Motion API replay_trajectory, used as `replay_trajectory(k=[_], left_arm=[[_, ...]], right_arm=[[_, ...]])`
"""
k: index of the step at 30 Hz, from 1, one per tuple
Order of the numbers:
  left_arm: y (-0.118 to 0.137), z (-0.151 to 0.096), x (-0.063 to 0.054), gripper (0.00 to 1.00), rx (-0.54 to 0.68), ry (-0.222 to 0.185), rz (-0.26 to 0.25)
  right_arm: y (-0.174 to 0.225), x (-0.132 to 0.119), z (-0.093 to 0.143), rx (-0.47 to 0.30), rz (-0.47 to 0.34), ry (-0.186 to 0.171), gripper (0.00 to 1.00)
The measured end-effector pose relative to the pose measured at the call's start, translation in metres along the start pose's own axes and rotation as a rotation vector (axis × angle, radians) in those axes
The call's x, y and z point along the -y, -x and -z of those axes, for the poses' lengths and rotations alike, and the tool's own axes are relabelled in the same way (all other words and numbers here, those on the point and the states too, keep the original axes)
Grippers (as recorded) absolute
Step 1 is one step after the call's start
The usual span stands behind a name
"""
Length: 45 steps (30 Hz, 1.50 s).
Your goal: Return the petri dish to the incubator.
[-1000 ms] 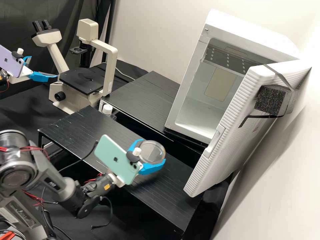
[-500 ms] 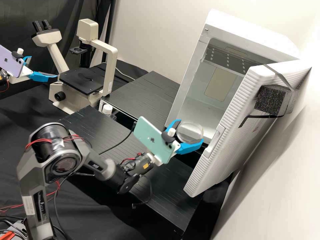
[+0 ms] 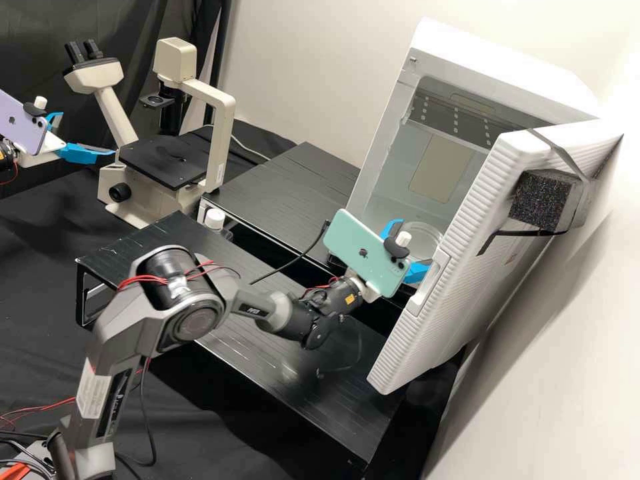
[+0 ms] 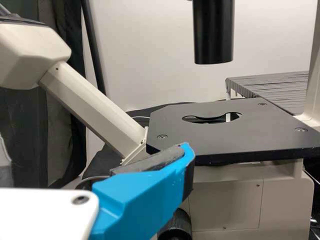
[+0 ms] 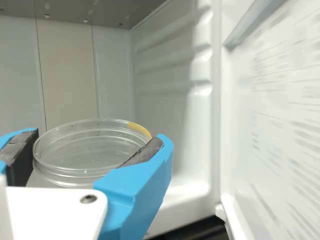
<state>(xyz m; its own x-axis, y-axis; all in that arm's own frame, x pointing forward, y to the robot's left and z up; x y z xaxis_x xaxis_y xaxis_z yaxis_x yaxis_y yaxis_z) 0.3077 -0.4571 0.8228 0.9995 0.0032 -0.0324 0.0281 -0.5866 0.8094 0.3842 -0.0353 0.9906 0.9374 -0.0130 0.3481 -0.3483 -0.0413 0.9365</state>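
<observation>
In the high view my right gripper (image 3: 415, 245) is at the open front of the white incubator (image 3: 510, 70), shut on the clear round petri dish (image 3: 428, 235). The right wrist view shows the dish (image 5: 92, 145) roughly level between the pads of my right gripper (image 5: 100, 138), a yellow mark on its rim, with the incubator's inner wall (image 5: 160, 95) beyond. Far off beside the microscope, my left gripper (image 3: 87, 134) stands open and holds nothing. One blue finger of my left gripper (image 4: 95, 167) is in front of the microscope stage in the left wrist view.
The open incubator door (image 3: 460, 233) stands close beside the right gripper; its inner face (image 5: 280, 115) is printed. A microscope (image 3: 220, 133), a white-capped bottle (image 3: 215, 219) and two black platforms, one the front platform (image 3: 287, 360), are on the bench.
The right arm has carried the dish from above the front platform toward the back right, to the incubator's opening, still gripped. The left arm has stayed still.
</observation>
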Motion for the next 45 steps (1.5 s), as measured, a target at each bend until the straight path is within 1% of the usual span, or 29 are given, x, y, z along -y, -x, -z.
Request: replay_trajectory(k=[3, 4, 9, 13, 16, 24, 29, 36, 44, 45], left_arm=[[0.0, 0.0, 0.0, 1.0, 0.0, 0.0, 0.0], [0.0, 0.0, 0.0, 1.0, 0.0, 0.0, 0.0], [0.0, 0.0, 0.0, 1.0, 0.0, 0.0, 0.0], [0.0, 0.0, 0.0, 1.0, 0.0, 0.0, 0.0], [0.0, 0.0, 0.0, 1.0, 0.0, 0.0, 0.0], [0.0, 0.0, 0.0, 1.0, 0.0, 0.0, 0.0], [0.0, 0.0, 0.0, 1.0, 0.0, 0.0, 0.0], [0.0, 0.0, 0.0, 1.0, 0.0, 0.0, 0.0], [0.0, 0.0, 0.0, 1.0, 0.0, 0.0, 0.0], [0.0, 0.0, 0.0, 1.0, 0.0, 0.0, 0.0]], right_arm=[[-0.016, 0.004, -0.005, 0.015, 0.017, -0.005, 0.0], [-0.021, 0.006, -0.006, 0.02, 0.025, -0.014, 0.0], [-0.04, 0.025, -0.012, 0.041, 0.075, -0.012, 0.0], [-0.053, 0.037, -0.013, 0.046, 0.101, 0.018, 0.0], [-0.063, 0.046, -0.017, 0.062, 0.122, 0.025, 0.0], [-0.084, 0.049, -0.024, 0.104, 0.137, 0.036, 0.0], [-0.094, 0.057, -0.023, 0.086, 0.14, 0.036, 0.0], [-0.101, 0.067, -0.019, 0.078, 0.153, 0.036, 0.0], [-0.107, 0.069, -0.023, 0.081, 0.154, 0.037, 0.0], [-0.108, 0.069, -0.022, 0.079, 0.152, 0.038, 1.0]])
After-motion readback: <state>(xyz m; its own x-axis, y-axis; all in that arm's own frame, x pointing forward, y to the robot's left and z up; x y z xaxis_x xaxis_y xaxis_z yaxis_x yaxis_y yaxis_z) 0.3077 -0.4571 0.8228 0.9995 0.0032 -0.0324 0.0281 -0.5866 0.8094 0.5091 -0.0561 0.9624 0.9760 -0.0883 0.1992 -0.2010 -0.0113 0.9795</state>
